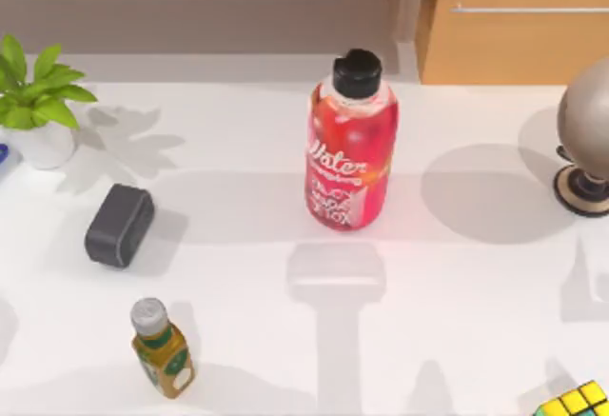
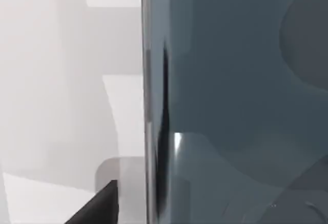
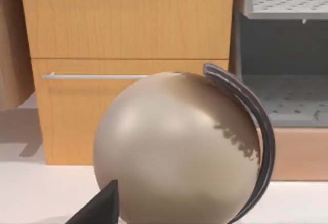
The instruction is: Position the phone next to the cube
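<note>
The phone (image 2: 236,96) is a dark blue-grey glassy slab with a thin silvery edge. It stands very close in front of my left gripper (image 2: 164,215), over the white table; whether it is gripped I cannot tell. The cube (image 1: 577,402), with yellow, green and orange stickers in a black grid, sits at the table's front right corner in the top view. My right gripper (image 3: 164,218) hangs just in front of a beige globe (image 3: 177,149).
A red water bottle (image 1: 350,149) stands mid-table. A dark-grey rounded block (image 1: 119,225) and a small yellow bottle (image 1: 163,349) are at the left, and a potted plant (image 1: 36,102) at the far left. The globe (image 1: 587,130) is at the right edge.
</note>
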`<action>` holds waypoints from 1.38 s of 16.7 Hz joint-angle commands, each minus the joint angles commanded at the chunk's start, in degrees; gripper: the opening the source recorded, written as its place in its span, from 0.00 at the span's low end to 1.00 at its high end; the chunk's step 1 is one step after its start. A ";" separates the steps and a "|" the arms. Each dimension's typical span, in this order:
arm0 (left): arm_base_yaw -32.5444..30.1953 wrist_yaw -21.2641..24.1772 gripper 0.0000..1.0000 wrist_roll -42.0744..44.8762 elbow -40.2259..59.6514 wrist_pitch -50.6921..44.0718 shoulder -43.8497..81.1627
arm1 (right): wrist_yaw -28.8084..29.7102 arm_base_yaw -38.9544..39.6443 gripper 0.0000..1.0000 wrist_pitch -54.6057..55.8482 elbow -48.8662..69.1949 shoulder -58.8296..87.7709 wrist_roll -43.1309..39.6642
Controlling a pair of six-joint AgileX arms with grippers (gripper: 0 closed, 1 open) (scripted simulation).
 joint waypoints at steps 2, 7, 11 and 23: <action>0.00 0.00 1.00 0.02 -0.83 1.88 1.05 | 0.00 0.00 1.00 0.00 0.00 0.00 0.00; 0.00 0.00 0.92 0.02 -0.92 2.08 1.15 | 0.00 0.00 1.00 0.00 0.00 0.00 0.00; 0.00 0.00 0.62 0.02 -0.92 2.08 1.15 | 0.00 0.00 1.00 0.00 0.00 0.00 0.00; 0.00 0.00 0.00 0.02 -0.92 2.08 1.15 | 0.00 0.00 1.00 0.00 0.00 0.00 0.00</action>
